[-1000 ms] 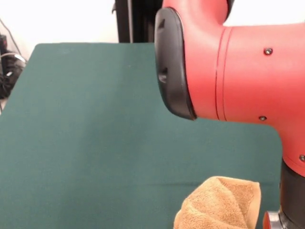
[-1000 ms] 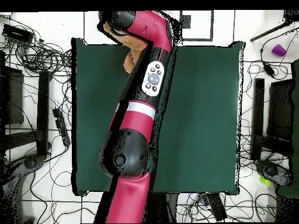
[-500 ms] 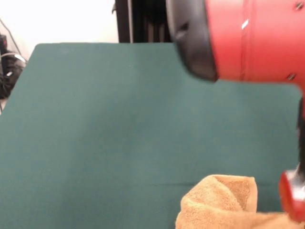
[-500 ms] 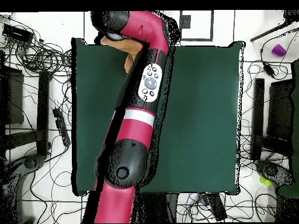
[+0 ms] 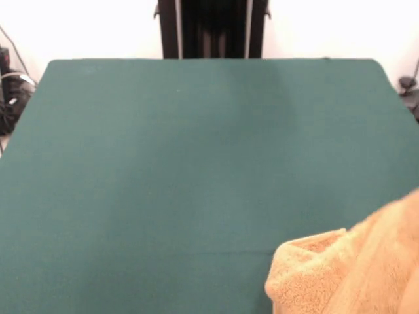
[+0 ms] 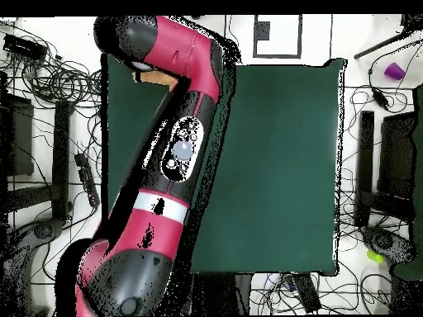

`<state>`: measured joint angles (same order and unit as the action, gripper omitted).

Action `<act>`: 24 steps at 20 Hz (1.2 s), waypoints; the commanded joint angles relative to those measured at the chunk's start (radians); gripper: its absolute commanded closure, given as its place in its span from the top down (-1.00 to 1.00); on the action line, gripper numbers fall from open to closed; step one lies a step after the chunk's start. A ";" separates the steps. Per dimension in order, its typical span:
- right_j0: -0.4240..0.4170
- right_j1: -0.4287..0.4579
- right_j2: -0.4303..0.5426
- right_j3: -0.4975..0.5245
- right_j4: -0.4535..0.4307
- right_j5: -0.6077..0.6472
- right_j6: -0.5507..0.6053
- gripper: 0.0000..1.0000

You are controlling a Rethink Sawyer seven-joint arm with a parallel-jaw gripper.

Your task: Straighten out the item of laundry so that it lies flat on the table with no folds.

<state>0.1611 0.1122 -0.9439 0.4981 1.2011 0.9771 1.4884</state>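
The orange-tan towel (image 5: 360,268) fills the bottom right corner of the front view. It is bunched and folded, with a rolled edge facing left. In the overhead view only a small strip of the towel (image 6: 157,77) shows, by the table's top left corner, beside the arm's wrist (image 6: 132,40). The dark green table (image 5: 163,163) is bare elsewhere; it also shows in the overhead view (image 6: 281,165). The red and black arm (image 6: 178,149) reaches across the table's left side to that corner. The gripper is hidden under the wrist, and the front view shows no part of the arm.
The black pedestal column (image 5: 213,29) stands behind the table's far edge. In the overhead view, cables (image 6: 49,82) and dark equipment lie on the floor round the table. A small purple object (image 6: 395,71) lies at the right.
The arm has swung out of the front view and, in the overhead view, toward the table's top left corner. The towel has moved with it and looms larger at the front view's right.
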 commanded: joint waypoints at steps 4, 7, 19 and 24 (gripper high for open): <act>-0.089 -0.244 0.449 0.408 -0.239 -0.004 -0.606 -1.00; -0.143 -0.263 0.510 0.404 -0.292 0.015 -0.666 -1.00; -0.226 -0.404 0.710 0.589 -0.416 -0.014 -0.658 -1.00; -0.184 -0.509 0.743 0.727 -0.425 -0.061 -0.543 -1.00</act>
<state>-0.1045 -0.2654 -0.4101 0.9245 0.8134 0.9465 1.0664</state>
